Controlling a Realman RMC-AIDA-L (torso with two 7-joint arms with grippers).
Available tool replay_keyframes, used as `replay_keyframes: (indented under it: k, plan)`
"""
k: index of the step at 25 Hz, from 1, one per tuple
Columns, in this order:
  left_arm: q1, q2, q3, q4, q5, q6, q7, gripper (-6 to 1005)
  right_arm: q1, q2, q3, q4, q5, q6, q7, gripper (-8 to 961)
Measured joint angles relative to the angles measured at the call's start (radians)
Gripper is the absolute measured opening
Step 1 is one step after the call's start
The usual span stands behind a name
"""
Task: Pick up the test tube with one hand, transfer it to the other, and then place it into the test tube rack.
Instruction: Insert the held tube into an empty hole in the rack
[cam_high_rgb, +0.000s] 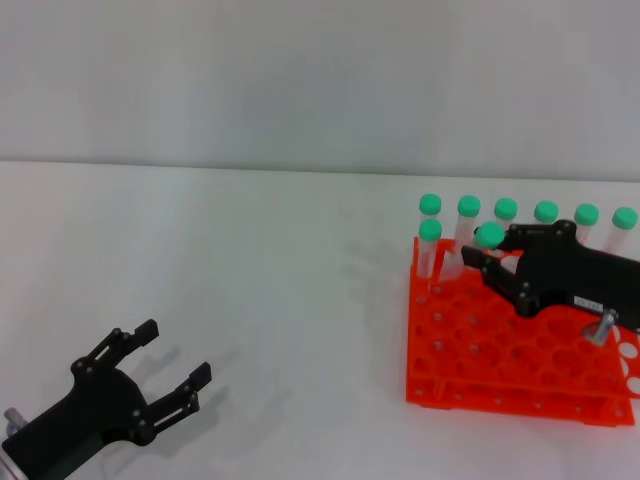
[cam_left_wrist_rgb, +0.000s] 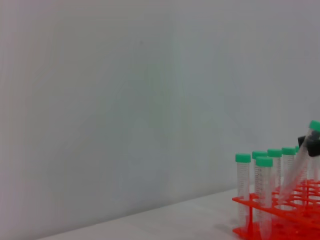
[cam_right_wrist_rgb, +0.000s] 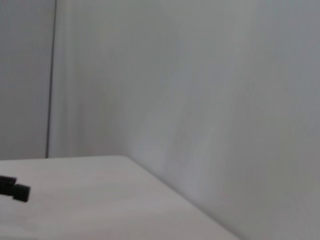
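Desk (cam_high_rgb: 260, 330): white and broad, running back to a pale wall; everything here sits on it.
Test tube rack (cam_high_rgb: 480, 375): bright orange, two tiers, standing near the desk's right edge, its grid of round holes facing up.
Right gripper (cam_high_rgb: 478, 252): the black one with the white label strip and metal pin, reaching in over the rack's back-left part from the right side, fingers clamped on the test tube just under its cap.
Left gripper (cam_high_rgb: 178, 362): down at the desk's front-left corner, well apart from the rack, hovering low over the surface with its two black fingers spread apart and nothing between them.
Test tube (cam_high_rgb: 478, 243): clear with a green cap, held tilted over the rack's back-left holes; in the left wrist view (cam_left_wrist_rgb: 299, 165) its lower end leans down into the rack's top tier, cap higher than its neighbours.
Other tubes (cam_high_rgb: 545, 213): green-capped, upright in a row along the rack's back edge, with one more (cam_high_rgb: 430, 247) at the back-left corner.
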Motion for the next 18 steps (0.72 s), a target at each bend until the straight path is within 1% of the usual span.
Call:
replay_keyframes:
  k: [8,18]
  plan:
    - [-0.005,0.001,0.0,0.0,0.0,-0.004,0.0,893,0.0,0.0,0.025,-0.008,0.0,0.006,-0.001,217]
    - [-0.014,0.001,0.0,0.0,0.0,-0.011,0.0,893,-0.001,-0.004,0.027,-0.007,-0.007,0.029,0.002,217]
